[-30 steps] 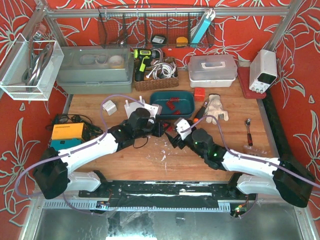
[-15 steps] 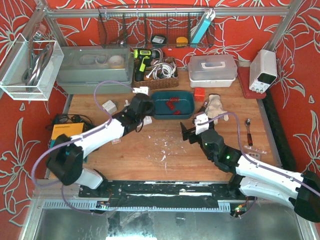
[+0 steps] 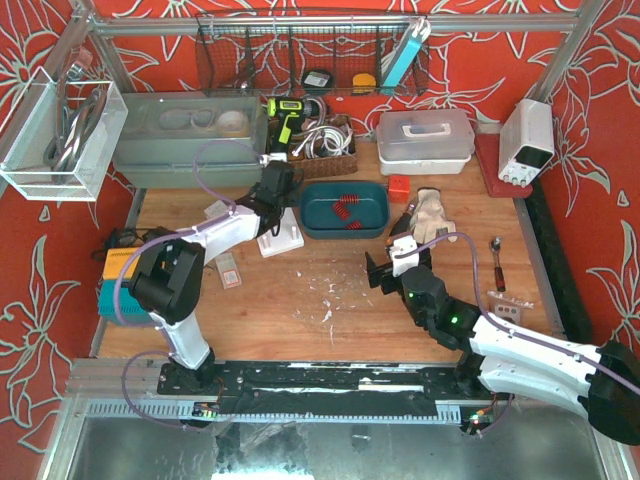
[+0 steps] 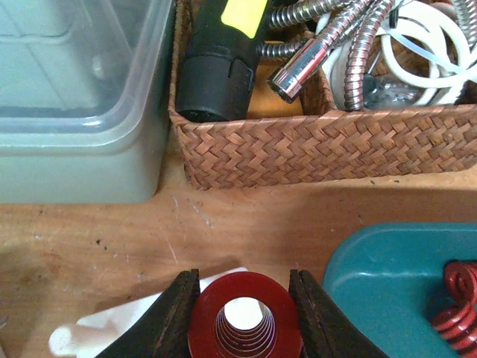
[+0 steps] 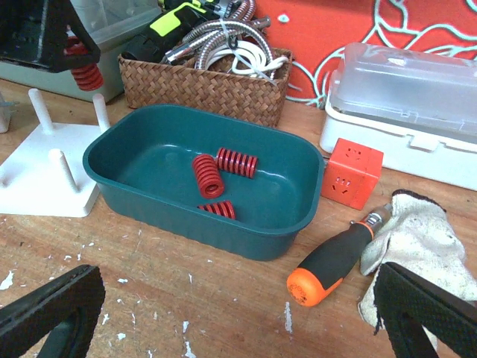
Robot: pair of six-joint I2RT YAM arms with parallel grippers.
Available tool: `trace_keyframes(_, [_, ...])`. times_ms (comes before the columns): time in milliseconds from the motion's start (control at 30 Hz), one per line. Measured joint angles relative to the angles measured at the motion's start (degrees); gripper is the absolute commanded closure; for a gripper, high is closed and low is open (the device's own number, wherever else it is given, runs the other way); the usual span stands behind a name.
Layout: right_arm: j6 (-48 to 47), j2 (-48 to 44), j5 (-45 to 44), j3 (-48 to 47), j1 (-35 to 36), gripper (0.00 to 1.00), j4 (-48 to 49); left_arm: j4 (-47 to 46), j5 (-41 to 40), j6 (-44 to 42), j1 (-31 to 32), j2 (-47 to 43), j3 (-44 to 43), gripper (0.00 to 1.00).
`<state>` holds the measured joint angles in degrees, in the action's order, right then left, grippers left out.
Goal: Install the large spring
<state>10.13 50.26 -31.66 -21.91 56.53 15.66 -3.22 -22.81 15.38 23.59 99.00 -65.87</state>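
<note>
Left arm [image 3: 215,232]: white shell, black joints
Right arm [image 3: 520,345]: white shell, black joints, green lights
Cables [image 3: 215,150]: thin, purple, looping along both arms
Left claw [image 4: 242,277]: black tapered fingers
Right claw [image 5: 238,298]: black ribbed fingers

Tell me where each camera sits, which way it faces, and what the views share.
Top external: above and behind, looking down on the table; left arm and right arm show.
Left wrist: faces the wicker basket; left gripper clamps the red spring.
Right wrist: faces the teal tray; right gripper open.
Shared: all three show tray and basket.
</note>
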Motion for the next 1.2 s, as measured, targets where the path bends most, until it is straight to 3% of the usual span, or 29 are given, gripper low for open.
trace_keyframes(667, [-0.8, 0.8, 0.0, 0.0, 0.0, 0.01, 0.5, -0.6, 1.7, -1.7, -3.0, 8.1, -4.0, 0.99])
trace_keyframes(800, [-0.9, 0.8, 0.0, 0.0, 0.0, 0.01, 0.7, 0.3, 2.3, -1.7, -3.0, 11.1, -6.1, 0.87])
trace_keyframes(1200, [-1.5, 0.9, -0.1, 0.0, 0.0, 0.01, 0.7, 4.2, 2.6, -1.0, -3.3, 13.4, -10.4, 0.39])
